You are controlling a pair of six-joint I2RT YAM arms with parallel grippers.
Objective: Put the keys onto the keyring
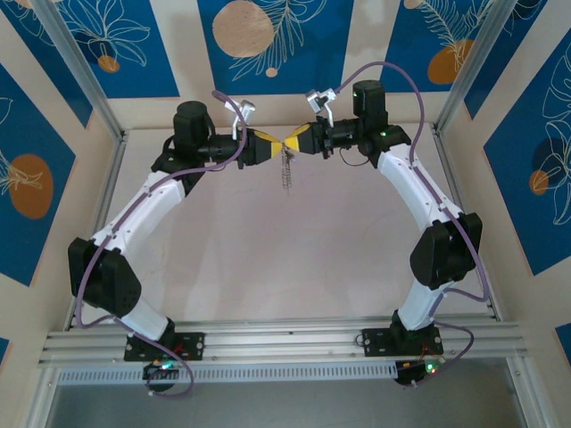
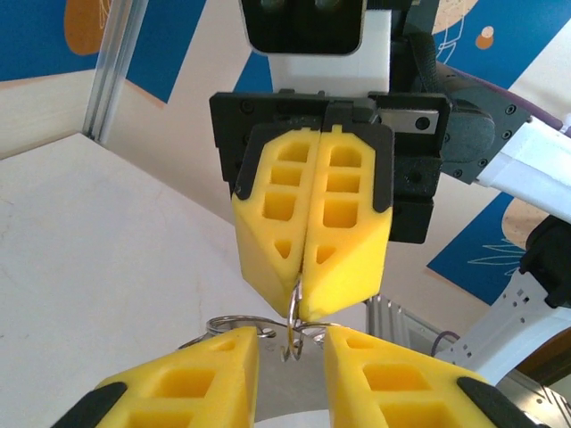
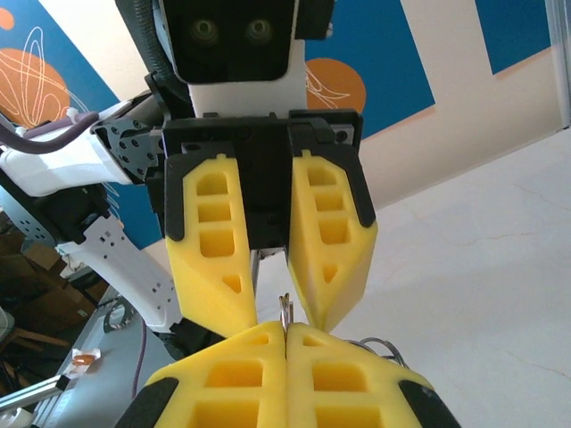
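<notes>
Both grippers meet tip to tip, raised above the far middle of the table [image 1: 285, 267]. My right gripper [image 1: 300, 143] [image 2: 300, 305] [image 3: 285, 330] is shut on a thin wire loop of the keyring [image 2: 297, 296] [image 3: 285, 308]. The keyring's grey coil-like side [image 1: 285, 174] dangles below the two grippers. More wire loops [image 2: 230, 323] curl beside the tips. My left gripper [image 1: 274, 143] [image 2: 291, 346] [image 3: 278, 308] is opening, with its fingers slightly apart. The wire hangs from my right gripper's tips.
Metal frame posts [image 1: 76, 67] and blue patterned walls [image 1: 98, 45] enclose the table on three sides. An aluminium rail [image 1: 285, 343] with the arm bases runs along the near edge. Cables [image 1: 401, 85] arch over each wrist.
</notes>
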